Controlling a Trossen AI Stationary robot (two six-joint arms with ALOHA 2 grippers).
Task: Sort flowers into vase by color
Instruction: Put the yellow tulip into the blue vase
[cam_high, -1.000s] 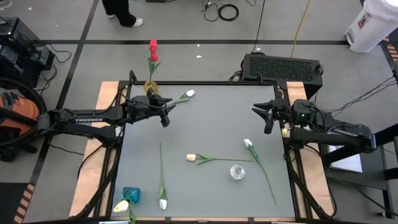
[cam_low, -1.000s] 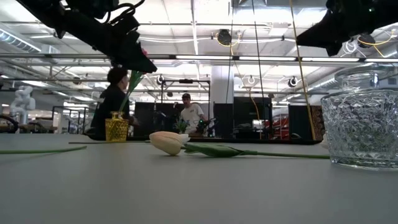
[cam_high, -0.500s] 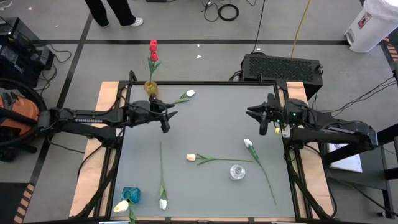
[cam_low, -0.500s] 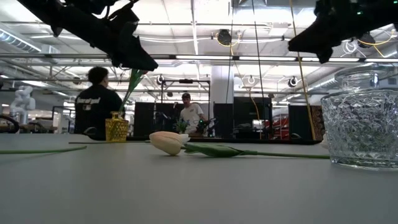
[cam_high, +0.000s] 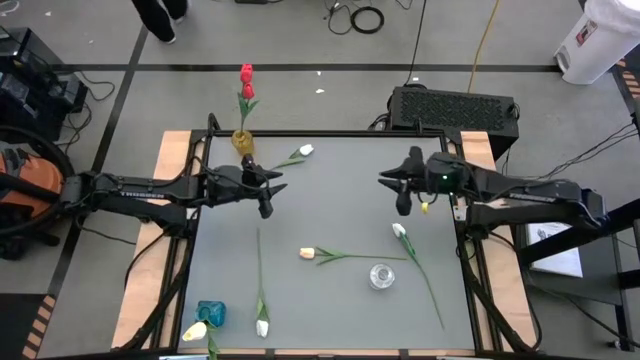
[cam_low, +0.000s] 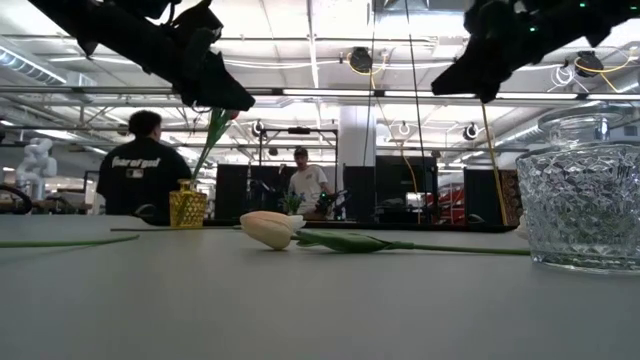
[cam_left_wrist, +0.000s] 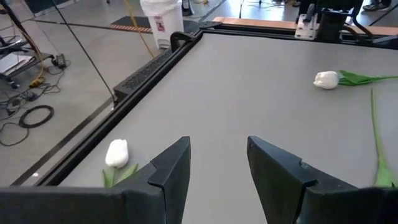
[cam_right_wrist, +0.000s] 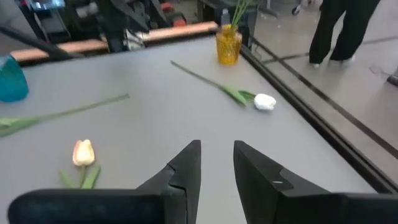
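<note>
My left gripper (cam_high: 266, 190) hangs above the worktop (cam_high: 340, 215) with its fingers (cam_left_wrist: 171, 171) spread apart and nothing between them. Just ahead of it, toward the worktop's far edge, lies a white tulip (cam_high: 306, 150), and just beside my left wrist the yellow vase (cam_high: 241, 140) stands at the far corner with two red tulips (cam_high: 246, 74) upright in it.

My right gripper (cam_high: 401, 190) hovers over the other side of the worktop, fingers (cam_right_wrist: 186, 163) a little apart and empty. Below it, on the near side, lies a second white tulip (cam_high: 399, 230), its stem running away toward the near right corner. Between my two grippers and nearer the front lies a cream-yellow tulip (cam_high: 307, 254), its stem pointing toward the clear glass vase (cam_high: 381, 276), which stands just beside that stem.

In front of my left gripper a long green stem runs down to a third white tulip (cam_high: 262, 328) at the front edge. Near it, at the front left corner, a blue vase (cam_high: 210, 313) stands with a yellow tulip (cam_high: 195, 331) touching it.

Beyond the worktop, a person in a dark shirt (cam_low: 138, 170) stands with their back to me.
</note>
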